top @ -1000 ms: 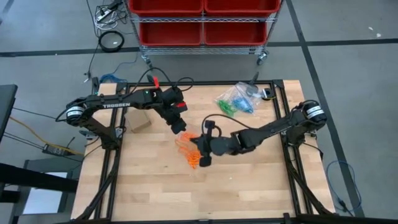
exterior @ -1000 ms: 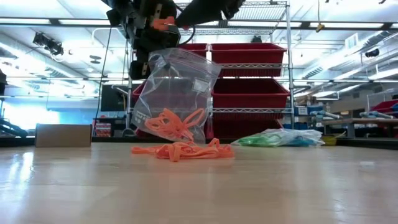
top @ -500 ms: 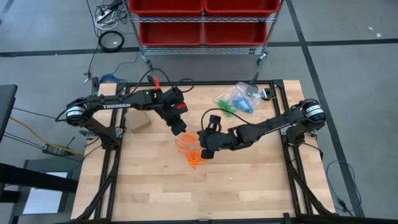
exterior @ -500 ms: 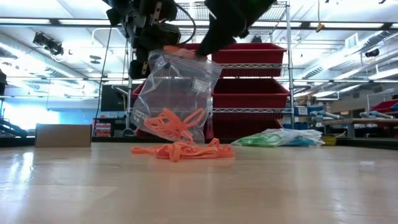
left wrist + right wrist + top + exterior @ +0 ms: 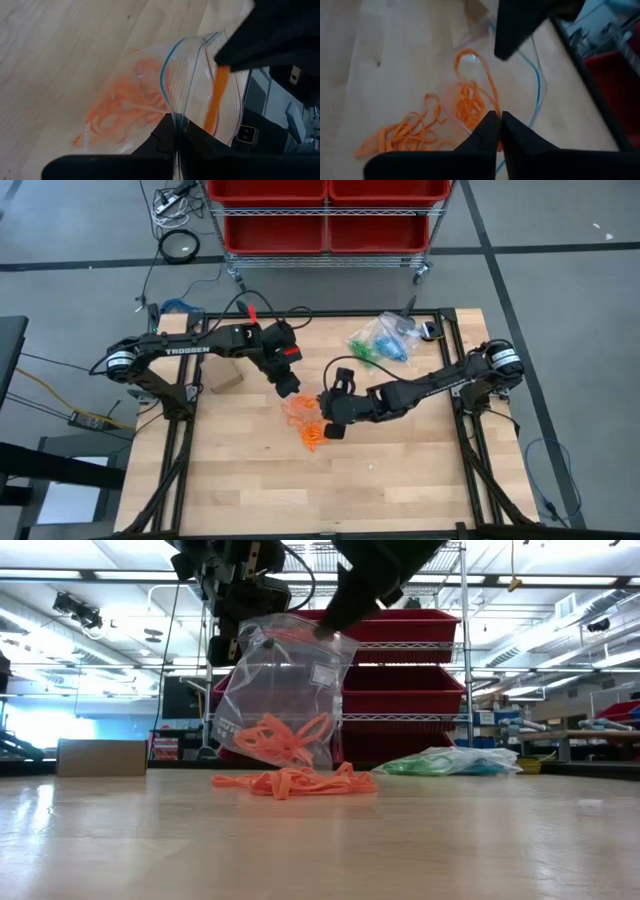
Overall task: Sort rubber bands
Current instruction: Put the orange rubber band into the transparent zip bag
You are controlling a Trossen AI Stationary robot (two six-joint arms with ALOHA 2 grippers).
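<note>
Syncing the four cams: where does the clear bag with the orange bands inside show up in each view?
High view: clear bag at table centre, between the left gripper and right gripper.
Low view: bag hangs left of centre, above the loose orange bands.
Left wrist view: bag fills the middle.
Right wrist view: bag in the centre, past the fingers.
Shared landmark: the bag's blue zip line.
</note>
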